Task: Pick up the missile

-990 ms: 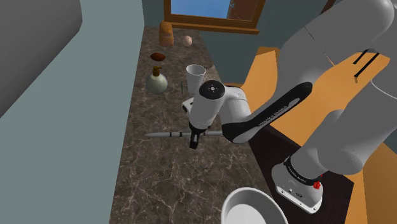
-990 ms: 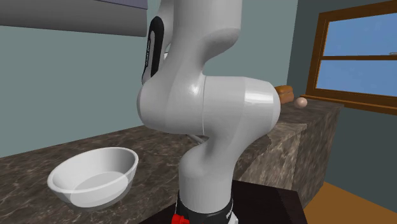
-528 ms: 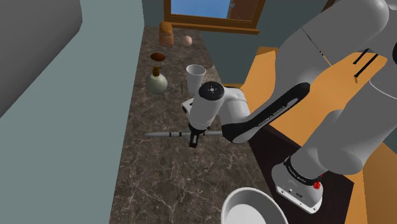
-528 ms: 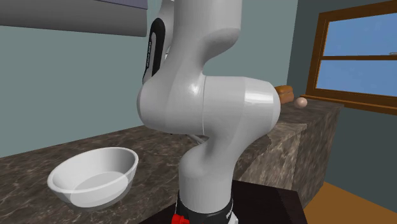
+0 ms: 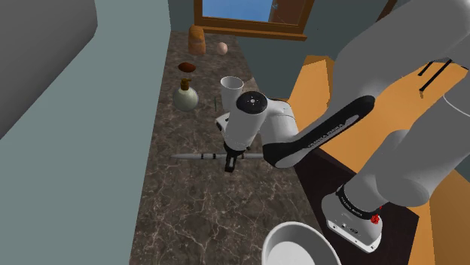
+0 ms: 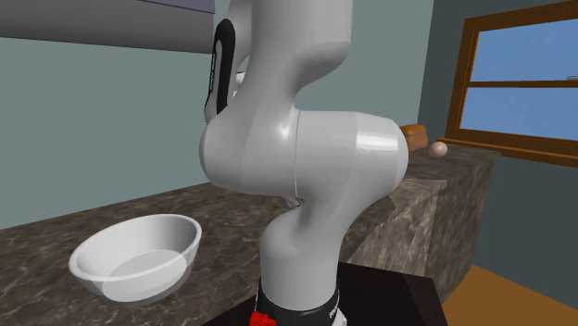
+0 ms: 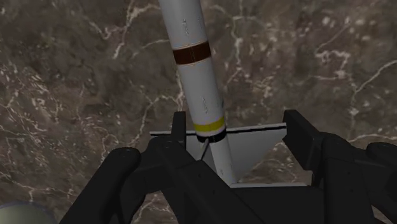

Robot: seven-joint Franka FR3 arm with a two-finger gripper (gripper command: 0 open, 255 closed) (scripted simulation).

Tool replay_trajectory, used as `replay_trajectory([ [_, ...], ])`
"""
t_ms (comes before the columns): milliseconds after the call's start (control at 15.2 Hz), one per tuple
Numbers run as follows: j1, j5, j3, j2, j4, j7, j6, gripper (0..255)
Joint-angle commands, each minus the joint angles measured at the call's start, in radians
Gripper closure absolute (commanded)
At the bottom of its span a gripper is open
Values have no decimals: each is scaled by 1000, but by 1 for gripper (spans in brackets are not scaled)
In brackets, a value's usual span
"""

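light: even, moderate | wrist view: dimmer | glare: soft sheen on arm (image 6: 306,148)

Dark marble countertop (image 5: 188,211), grey-blue walls (image 5: 120,90), wood-framed window (image 5: 233,11) showing blue sky, orange floor (image 5: 320,83)

White bowl (image 6: 181,252), cup (image 5: 231,84) and flask (image 5: 186,96) on dark marbled counter (image 5: 188,214).

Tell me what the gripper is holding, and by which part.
Nothing is held: the gripper is open, its fingers apart on either side of the finned tail of the missile, which lies on the counter.
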State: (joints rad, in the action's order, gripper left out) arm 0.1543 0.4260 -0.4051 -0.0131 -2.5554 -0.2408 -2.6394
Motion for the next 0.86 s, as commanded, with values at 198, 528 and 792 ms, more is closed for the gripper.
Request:
replay_trajectory([
  [198, 8, -96, -5, 71, 3, 80, 58, 255],
  [528, 23, -170, 0, 135, 16, 143, 123, 255],
  [792, 29, -195, 4, 161, 23, 166, 152, 255],
])
